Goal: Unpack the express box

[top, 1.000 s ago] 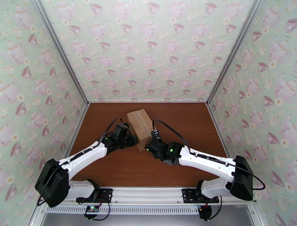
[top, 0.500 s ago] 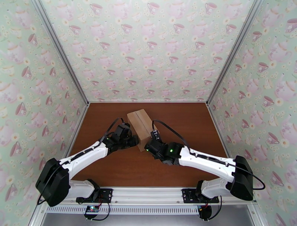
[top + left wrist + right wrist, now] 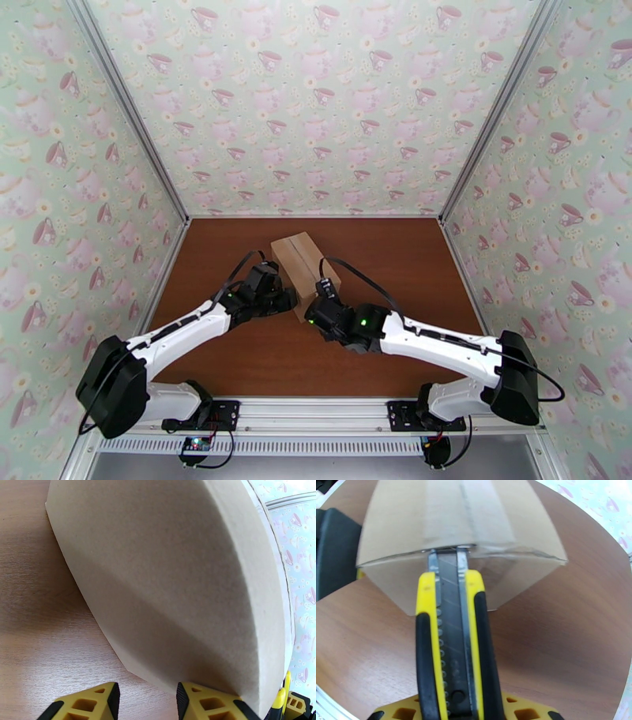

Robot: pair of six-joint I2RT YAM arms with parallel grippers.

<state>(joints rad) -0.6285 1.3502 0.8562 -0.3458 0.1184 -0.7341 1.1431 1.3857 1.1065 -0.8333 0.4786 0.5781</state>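
Note:
The express box (image 3: 303, 264) is a closed brown carton standing in the middle of the table, with a tape strip (image 3: 478, 511) along its top seam. My right gripper (image 3: 316, 306) is at the box's near end, shut on a yellow and black utility knife (image 3: 452, 638). The knife's blade tip touches the near top edge of the box (image 3: 395, 523) at the seam. My left gripper (image 3: 286, 300) is at the box's near left corner, open. In the left wrist view one fingertip (image 3: 205, 701) rests against the box's side (image 3: 166, 578), and mostly bare table lies between the fingers.
The brown wooden table (image 3: 395, 260) is enclosed by teacup-patterned walls on the left (image 3: 87, 181), back and right. A metal rail (image 3: 316, 410) carrying the arm bases runs along the near edge. Bare tabletop lies on both sides of the box.
My right gripper has edged the knife slightly back and left toward the box's near edge. The left gripper has shifted a little to the right against the box.

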